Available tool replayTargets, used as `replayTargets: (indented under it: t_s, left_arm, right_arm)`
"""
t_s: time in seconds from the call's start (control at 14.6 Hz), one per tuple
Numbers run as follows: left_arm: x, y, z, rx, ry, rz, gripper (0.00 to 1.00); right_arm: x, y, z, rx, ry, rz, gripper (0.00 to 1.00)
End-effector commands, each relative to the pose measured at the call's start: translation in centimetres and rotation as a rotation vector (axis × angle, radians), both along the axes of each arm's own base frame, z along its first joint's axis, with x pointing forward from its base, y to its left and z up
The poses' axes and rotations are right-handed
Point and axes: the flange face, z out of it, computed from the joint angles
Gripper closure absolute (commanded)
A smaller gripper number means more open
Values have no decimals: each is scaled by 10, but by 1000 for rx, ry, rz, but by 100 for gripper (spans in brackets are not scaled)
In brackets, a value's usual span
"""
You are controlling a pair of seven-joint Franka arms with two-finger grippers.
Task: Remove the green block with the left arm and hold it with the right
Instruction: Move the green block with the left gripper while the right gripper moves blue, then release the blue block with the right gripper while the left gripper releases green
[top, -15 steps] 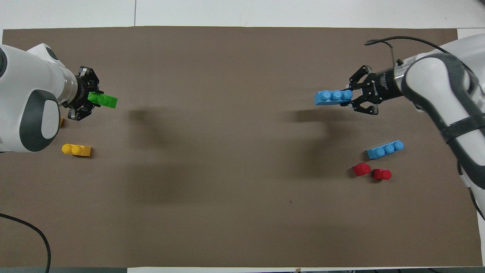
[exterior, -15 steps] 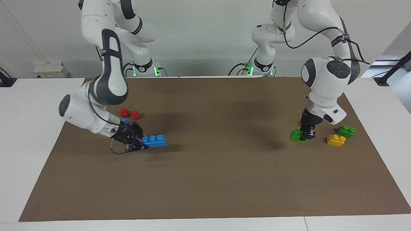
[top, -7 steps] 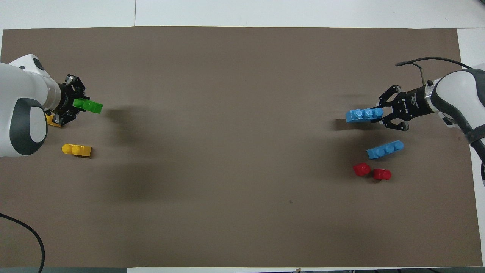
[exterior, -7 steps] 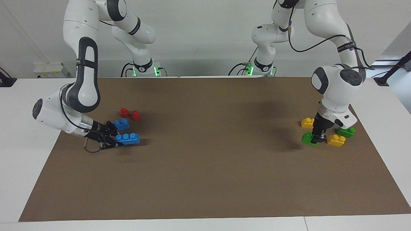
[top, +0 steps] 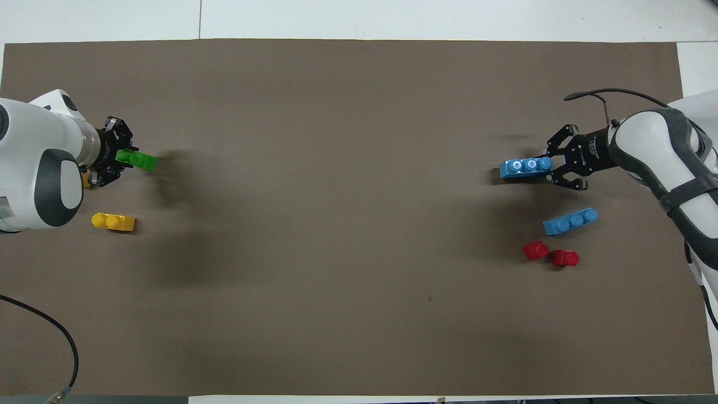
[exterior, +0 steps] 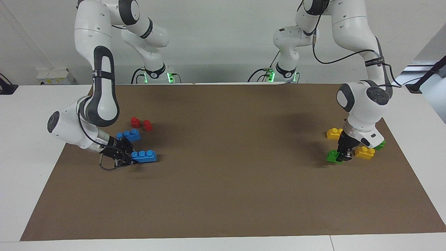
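My left gripper [exterior: 343,157] is shut on one end of the green block [exterior: 333,157], a small two-stud brick held low at the mat near the left arm's end of the table. In the overhead view the left gripper [top: 127,160] holds the green block [top: 140,161] sticking out toward the table's middle. My right gripper [exterior: 129,159] is shut on the end of a three-stud blue brick [exterior: 145,156], low over the mat at the right arm's end. The overhead view shows the right gripper [top: 548,168] and this blue brick [top: 524,168] too.
Two yellow bricks [exterior: 334,133] [exterior: 364,152] and a second green brick [exterior: 380,144], mostly hidden by the left arm, lie around the left gripper. A second blue brick [exterior: 129,135] and two red pieces [exterior: 135,122] [exterior: 147,125] lie nearer the robots than the right gripper.
The left gripper carried the green block toward the left arm's end of the table and lower to the mat. The right gripper carried the blue brick toward the right arm's end and lower.
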Motion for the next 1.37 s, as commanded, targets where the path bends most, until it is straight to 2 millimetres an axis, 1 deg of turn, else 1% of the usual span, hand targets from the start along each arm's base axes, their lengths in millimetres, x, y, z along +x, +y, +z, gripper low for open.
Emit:
replayTargets:
  t_s: [0.0, 0.07, 0.14, 0.27, 0.34, 0.41, 0.48, 0.55, 0.62, 0.75, 0.96, 1.03, 1.09, 1.3]
  left_arm:
    - [3, 4, -7, -9, -25, -9, 100]
    - [4, 5, -8, -9, -28, -8, 100]
    - [4, 6, -9, -9, -32, -7, 100]
    - [5, 6, -17, -10, -30, -5, 100]
    - [6, 6, -18, -10, -31, -5, 100]
    - [6, 6, -20, -11, -30, -5, 100]
    - [6, 6, -22, -10, -33, -7, 100]
    - [6, 7, -26, -10, -33, -5, 100]
    - [7, 9, -27, -10, -36, -4, 100]
    - [7, 13, -27, -10, -37, 2, 100]
    - [7, 17, -27, -8, -36, 4, 100]
    - [7, 16, -27, 0, -35, -9, 1]
    - [7, 16, -26, 3, -36, -29, 0]
    - [8, 18, -22, 8, -34, -48, 0]
  right_arm:
    - [-4, 2, -7, -15, -22, -4, 100]
    - [-5, 3, -10, -23, -28, -7, 100]
    - [-6, 8, -13, -31, -35, -3, 100]
    - [-8, 12, -15, -37, -41, -1, 100]
    - [-8, 11, -16, -38, -41, 2, 96]
    - [-8, 12, -15, -34, -38, 7, 51]
    - [-7, 12, -11, -31, -39, 9, 19]
    - [-6, 12, -7, -23, -32, 14, 2]
    - [-1, 13, 3, -11, -31, 23, 0]
    - [6, 10, 32, 5, -42, 35, 0]
    - [4, 7, 80, -24, -96, 81, 0]
    - [2, 5, 99, -61, -126, 121, 0]
    - [-1, 8, 114, -97, -155, 197, 0]
    - [-14, 11, 143, -139, -200, 423, 0]
